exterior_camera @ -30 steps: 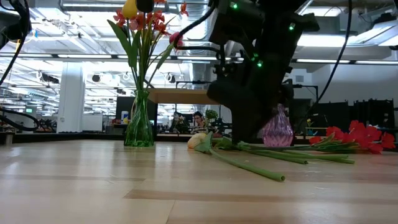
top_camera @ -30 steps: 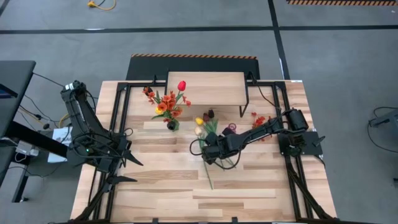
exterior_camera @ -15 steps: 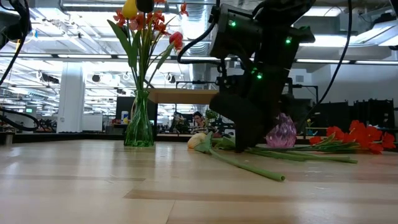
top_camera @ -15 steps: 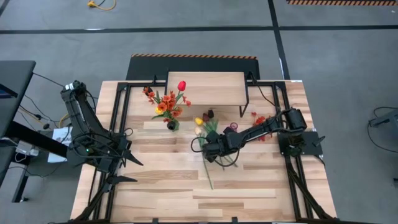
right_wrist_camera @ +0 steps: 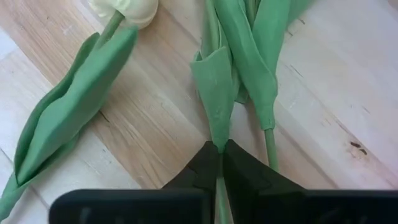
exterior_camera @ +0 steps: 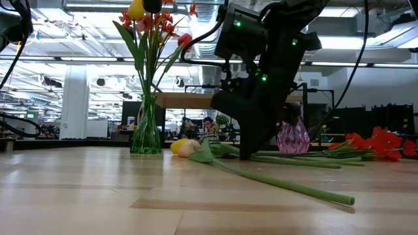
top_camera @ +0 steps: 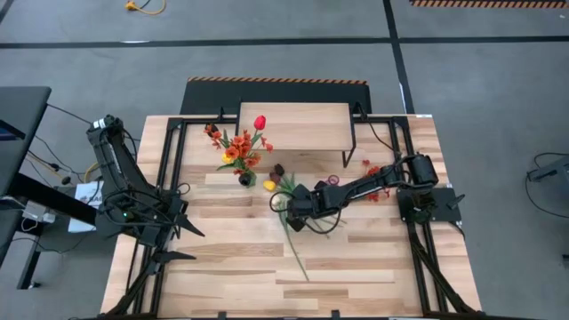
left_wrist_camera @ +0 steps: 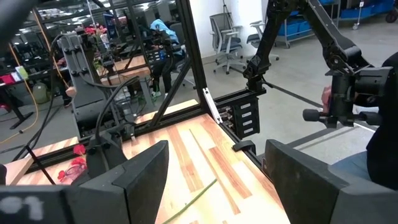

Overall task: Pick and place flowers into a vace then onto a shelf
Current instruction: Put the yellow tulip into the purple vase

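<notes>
A clear vase [top_camera: 246,179] [exterior_camera: 146,134] holds red, yellow and orange flowers and stands near the shelf [top_camera: 294,125]. Loose tulips lie beside it: a yellow head [top_camera: 269,185] [exterior_camera: 176,145], a dark head [top_camera: 278,169] and a cream head [right_wrist_camera: 126,9] [exterior_camera: 190,149]. My right gripper [top_camera: 294,201] [right_wrist_camera: 220,163] is low over their green stems and shut on one. A red-orange spray [top_camera: 370,169] [exterior_camera: 377,141] lies near the right arm's base. My left gripper [top_camera: 185,238] [left_wrist_camera: 214,186] waits open at the table's left side. My right gripper pinches a tulip's green stem [right_wrist_camera: 219,151] between its two fingertips [right_wrist_camera: 206,164], just below a folded leaf [right_wrist_camera: 215,93]. The fingers slant down from the table's right, lying across the stem. The long stem [exterior_camera: 287,186] [top_camera: 298,253] lies on the table, trailing toward the near edge.
A small purple-pink glass vase stands on the table behind the right gripper. Black frame rails [top_camera: 169,169] run along both sides of the slatted tabletop [top_camera: 231,276]. Bare wood stretches across the near half.
My right gripper has lowered to the table and closed on the stem. The tulips were dragged along the table: their heads now lie close beside the vase, and the long stem's free end has swung nearer the near edge.
</notes>
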Controlling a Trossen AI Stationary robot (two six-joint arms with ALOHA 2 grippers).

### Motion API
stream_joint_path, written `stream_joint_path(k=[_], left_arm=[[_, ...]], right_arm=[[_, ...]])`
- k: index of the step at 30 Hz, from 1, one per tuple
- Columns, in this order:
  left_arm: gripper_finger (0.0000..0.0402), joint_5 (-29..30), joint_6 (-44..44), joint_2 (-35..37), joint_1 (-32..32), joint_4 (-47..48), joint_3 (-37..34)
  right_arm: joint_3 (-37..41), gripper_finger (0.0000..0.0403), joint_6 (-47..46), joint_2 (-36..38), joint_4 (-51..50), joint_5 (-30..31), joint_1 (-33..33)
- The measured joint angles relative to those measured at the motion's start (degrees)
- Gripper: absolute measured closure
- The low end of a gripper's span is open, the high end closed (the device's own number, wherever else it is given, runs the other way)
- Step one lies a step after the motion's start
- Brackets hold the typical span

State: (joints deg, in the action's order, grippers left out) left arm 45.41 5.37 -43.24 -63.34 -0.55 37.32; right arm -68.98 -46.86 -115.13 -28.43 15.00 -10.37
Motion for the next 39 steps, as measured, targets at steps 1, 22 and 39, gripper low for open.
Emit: stream_joint_path(k=[1,22,39], left_arm=[[0.0145,0.00,0.00,0.00,0.01,-0.01,0.00],[0.0145,-0.02,-0.26,0.00,-0.01,0.01,0.00],[0.0145,0.00,-0.26,0.00,-0.01,0.03,0.00]], right_arm=[[-0.01,0.0386,-0.21,0.00,-0.04,0.19,0.00],[-4.89,0.0395,1.70,-0.55,-7.31,2.10,-1.26],[-4.89,0.0400,1.28,1.86,-9.95,3.40,-1.40]])
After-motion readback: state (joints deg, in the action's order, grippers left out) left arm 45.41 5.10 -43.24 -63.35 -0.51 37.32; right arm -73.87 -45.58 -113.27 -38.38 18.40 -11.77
